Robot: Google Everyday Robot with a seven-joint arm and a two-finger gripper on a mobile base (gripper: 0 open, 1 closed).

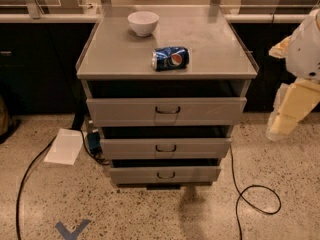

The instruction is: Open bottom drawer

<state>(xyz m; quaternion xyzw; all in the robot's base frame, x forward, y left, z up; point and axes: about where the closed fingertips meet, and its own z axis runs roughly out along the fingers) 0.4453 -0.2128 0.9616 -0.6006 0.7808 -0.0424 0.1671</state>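
The bottom drawer [165, 174] is the lowest and narrowest of three grey drawer fronts in the metal cabinet [100, 64]. Its small dark loop handle [165, 175] faces me, and a dark gap shows above the front panel. Its tray is hidden. My gripper [285, 121] is the cream-coloured end of my arm at the right edge of the view. It hangs about level with the top and middle drawers, well to the right of the cabinet and touching nothing.
A white bowl [143, 22] and a blue Pepsi can [170, 58] lying on its side are on the cabinet top. A black cable [252, 196] loops on the floor at the right. A white sheet [64, 146] and another cable lie at the left. Dark counters stand behind.
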